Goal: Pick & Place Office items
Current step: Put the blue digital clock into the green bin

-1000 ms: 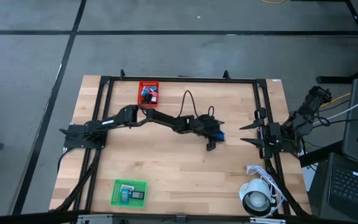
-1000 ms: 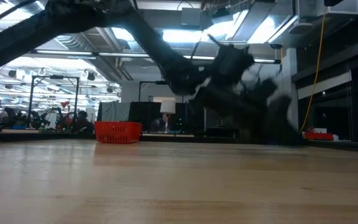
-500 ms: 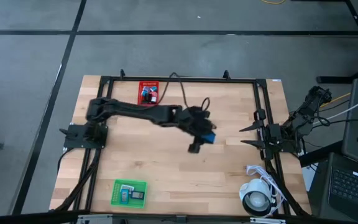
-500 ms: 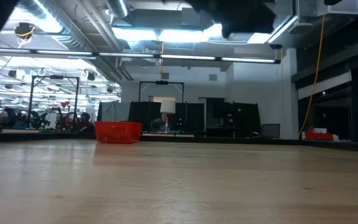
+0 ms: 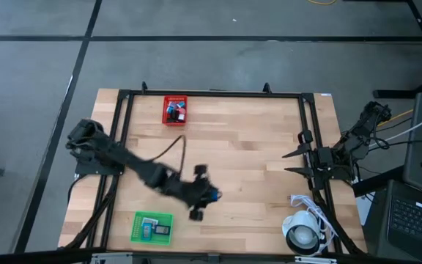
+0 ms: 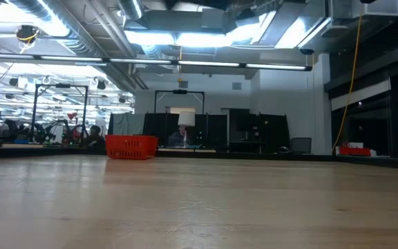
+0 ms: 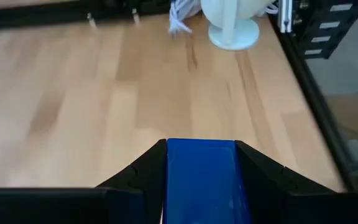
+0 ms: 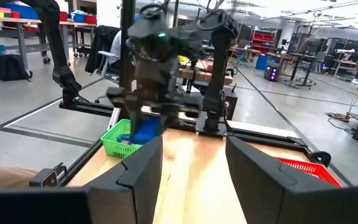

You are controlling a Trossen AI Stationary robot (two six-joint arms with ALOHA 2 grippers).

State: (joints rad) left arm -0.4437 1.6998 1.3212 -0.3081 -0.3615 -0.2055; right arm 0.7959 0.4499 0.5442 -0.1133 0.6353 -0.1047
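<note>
My left gripper point(image 5: 209, 195) hangs over the table's near middle, just right of the green mesh bin point(image 5: 153, 227), and is shut on a blue blocky piece point(image 7: 201, 180). The right wrist view shows the same piece point(image 8: 145, 131) above the green bin point(image 8: 118, 140). That bin holds a teal piece and a pale one. The red mesh bin point(image 5: 175, 110) at the far edge holds small blue, black and red pieces. My right gripper point(image 5: 290, 160) waits open at the table's right side, pointing left. Neither arm shows in the low view. My left gripper pinches the blue piece between its two fingers point(image 7: 146, 171), one on each long side point(image 7: 171, 177). The piece is lifted clear of the table and points forward between the fingers. The fingers reach out toward the table's right and slant downward.
A large white lamp-like device with cable point(image 5: 302, 235) stands at the near right corner and shows ahead in the left wrist view point(image 7: 232, 22). A black frame rail point(image 5: 211, 93) runs round the table. Bare wood lies between the bins point(image 5: 255, 132).
My left arm has swung from the table's middle toward the near edge and the left, toward the green bin, carrying the blue piece clear of the table. It has risen out of the low view. The gripper has stayed shut on the piece.
</note>
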